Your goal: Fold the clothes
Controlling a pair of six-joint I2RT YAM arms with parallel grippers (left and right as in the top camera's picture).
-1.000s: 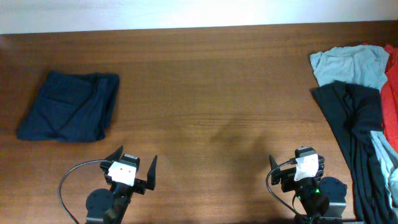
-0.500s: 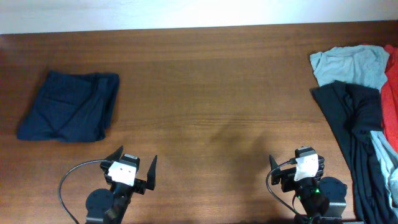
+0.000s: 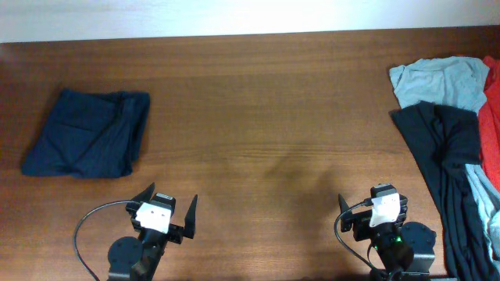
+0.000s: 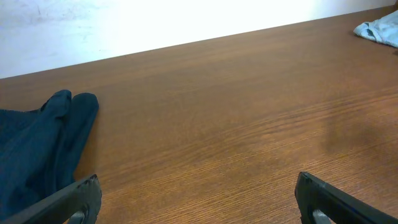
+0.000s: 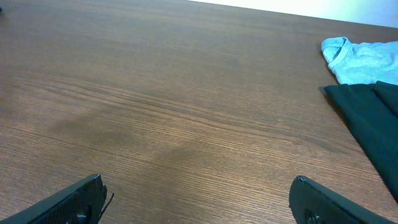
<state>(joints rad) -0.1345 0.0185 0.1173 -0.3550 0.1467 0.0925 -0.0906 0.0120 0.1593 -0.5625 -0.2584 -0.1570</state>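
Note:
The clothes, dark navy shorts (image 3: pixel 86 133), lie folded into a compact bundle at the table's left side; their edge also shows at the left of the left wrist view (image 4: pixel 37 143). My left gripper (image 3: pixel 169 201) rests near the front edge, below and to the right of the shorts, open with only bare wood between its fingers (image 4: pixel 74 198). My right gripper (image 3: pixel 373 204) sits at the front right, also open and empty, its fingers (image 5: pixel 323 200) spread over bare table.
A heap of other garments lies along the right edge: a pale blue shirt (image 3: pixel 437 81), a long black garment (image 3: pixel 449 168) and red cloth (image 3: pixel 491 117). The wooden table (image 3: pixel 266 125) stretches between shorts and heap, with a white wall behind.

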